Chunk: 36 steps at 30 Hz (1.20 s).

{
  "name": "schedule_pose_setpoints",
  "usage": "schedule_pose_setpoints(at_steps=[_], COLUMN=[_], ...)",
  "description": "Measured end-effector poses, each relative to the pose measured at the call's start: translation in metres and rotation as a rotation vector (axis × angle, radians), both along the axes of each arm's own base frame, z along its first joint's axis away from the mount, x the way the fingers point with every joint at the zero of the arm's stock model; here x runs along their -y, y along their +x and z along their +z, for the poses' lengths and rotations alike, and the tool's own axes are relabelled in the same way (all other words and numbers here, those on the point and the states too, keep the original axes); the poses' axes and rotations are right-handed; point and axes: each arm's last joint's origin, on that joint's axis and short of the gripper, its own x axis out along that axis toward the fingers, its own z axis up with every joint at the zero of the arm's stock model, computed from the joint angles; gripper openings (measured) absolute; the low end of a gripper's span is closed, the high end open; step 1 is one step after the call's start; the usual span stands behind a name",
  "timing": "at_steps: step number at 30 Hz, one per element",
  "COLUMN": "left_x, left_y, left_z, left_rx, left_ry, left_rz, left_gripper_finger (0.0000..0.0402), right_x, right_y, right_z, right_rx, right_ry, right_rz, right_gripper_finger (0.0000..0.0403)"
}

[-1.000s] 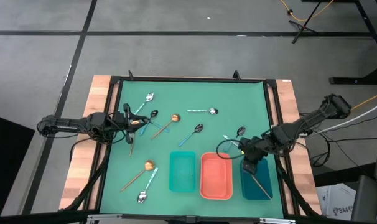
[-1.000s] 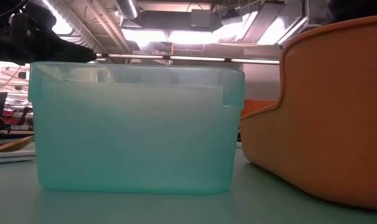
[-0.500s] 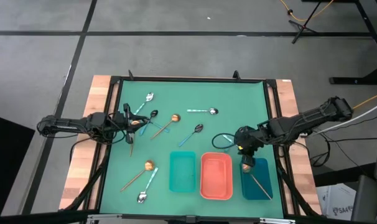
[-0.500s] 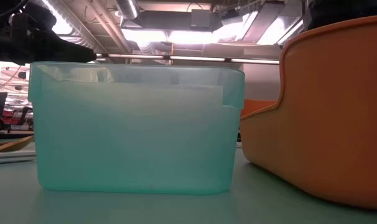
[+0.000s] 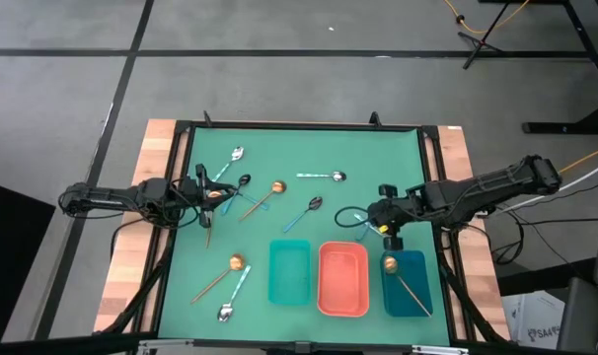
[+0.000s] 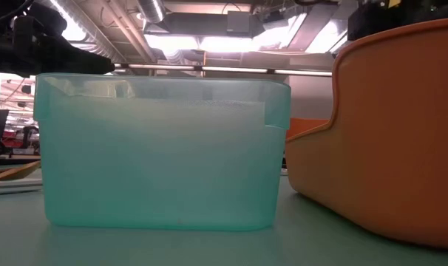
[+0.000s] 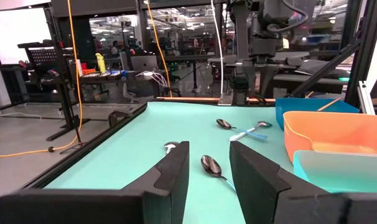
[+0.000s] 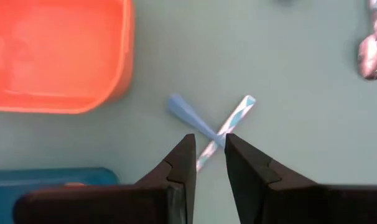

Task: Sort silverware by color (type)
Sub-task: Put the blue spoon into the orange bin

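Right gripper (image 5: pixel 378 219), fingers narrowly apart, hovering over crossed spoon handles (image 8: pixel 221 132) near tabletop's right edge; gold-copper spoon (image 5: pixel 403 280) lying in dark blue tray (image 5: pixel 422 273); left gripper (image 5: pixel 208 191) sitting open at left edge.

Grey floor (image 5: pixel 279 59) crossed by dark seams surrounds the bench (image 5: pixel 161 138); ceiling lights (image 6: pixel 209 41), pipes overhead, and cluttered desks (image 7: pixel 107 71) fill the room beyond.

Right end effector (image 5: pixel 376 218) slightly parted
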Motion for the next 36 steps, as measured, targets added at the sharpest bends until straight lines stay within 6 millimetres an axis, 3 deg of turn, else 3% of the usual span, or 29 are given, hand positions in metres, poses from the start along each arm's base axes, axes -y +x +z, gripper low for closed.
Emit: schedule_pose_setpoints(at_steps=[12, 36], left_x=[0.000, 0.000], left_y=[0.000, 0.000], left_z=[0.000, 0.000], left_rx=[0.000, 0.000], left_ry=[0.000, 0.000], left_rz=[0.000, 0.000], left_gripper_finger=[0.0110, 0.0110], right_x=[0.002, -0.002], right_y=[-0.002, 0.025], right_z=[-0.007, -0.060], right_rx=[-0.081, -0.375], right_ry=[-0.134, -0.308], right_rz=[0.109, 0.373], right_gripper_finger=[0.0076, 0.0076])
